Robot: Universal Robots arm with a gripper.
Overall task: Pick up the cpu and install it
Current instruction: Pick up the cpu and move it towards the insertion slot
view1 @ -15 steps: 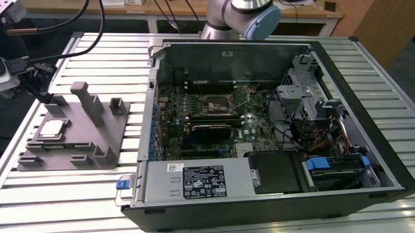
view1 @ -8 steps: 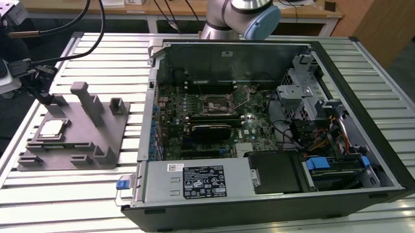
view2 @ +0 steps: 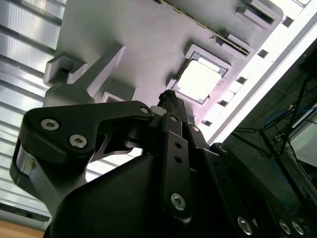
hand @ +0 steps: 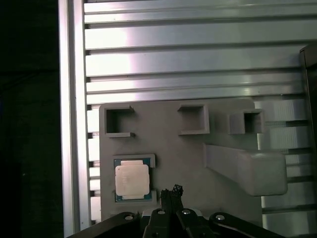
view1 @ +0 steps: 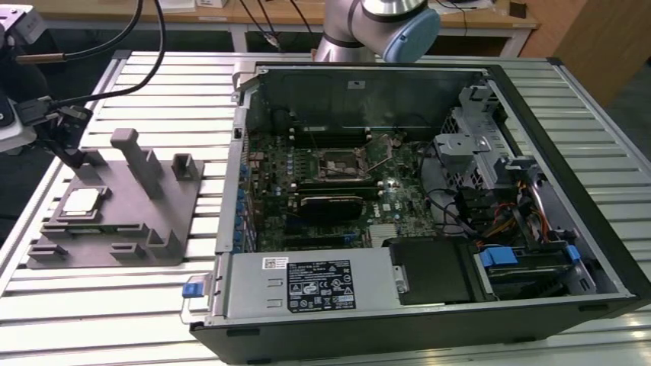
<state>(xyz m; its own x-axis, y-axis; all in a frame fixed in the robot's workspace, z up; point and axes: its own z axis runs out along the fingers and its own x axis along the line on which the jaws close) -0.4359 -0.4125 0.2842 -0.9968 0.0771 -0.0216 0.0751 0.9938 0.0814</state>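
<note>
The cpu [view1: 81, 202] is a small silver square lying flat in a recess of the grey fixture block [view1: 152, 221] at the exterior view's left. Both wrist views show the cpu [view2: 200, 82] [hand: 132, 180] in that recess. My gripper [view1: 75, 158] hangs just above the block, a little off to the side of the chip and apart from it. Its black fingers are pressed together into one narrow tip [hand: 173, 191] [view2: 168, 96], with nothing between them. The open computer case [view1: 569, 137] lies on its side, with the motherboard's cpu socket [view1: 341, 164] in its middle.
Upright posts [view1: 137, 160] rise from the fixture block close to the gripper. Black cables [view1: 133, 61] hang over the table's far left. The ribbed metal table [view1: 152, 313] runs around the block and case, and its edge is near the block.
</note>
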